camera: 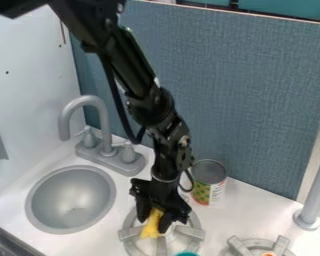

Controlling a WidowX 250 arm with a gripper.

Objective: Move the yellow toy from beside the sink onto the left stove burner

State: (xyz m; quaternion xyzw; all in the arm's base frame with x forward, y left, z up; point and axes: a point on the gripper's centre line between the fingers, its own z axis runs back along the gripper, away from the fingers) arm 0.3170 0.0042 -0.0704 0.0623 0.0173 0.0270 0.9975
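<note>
Grasps a partly hidden, hard-to-identify yellow object (149, 232) in the black gripper (153, 223), above a burner (131, 233), near the can (209, 173) by the worktop's (251, 204) back edge.

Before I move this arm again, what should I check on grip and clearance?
1. Yellow object between the gripper's fingers: ok.
2. Gripper above the burner nearer the sink: ok.
3. Yellow object free of the burner: cannot tell.
4. Can upright: ok.
5. Arm's cable loop free of the can: cannot tell, they overlap in view.
6. Burner free of other items: not ok, something teal shows at its near side.
</note>
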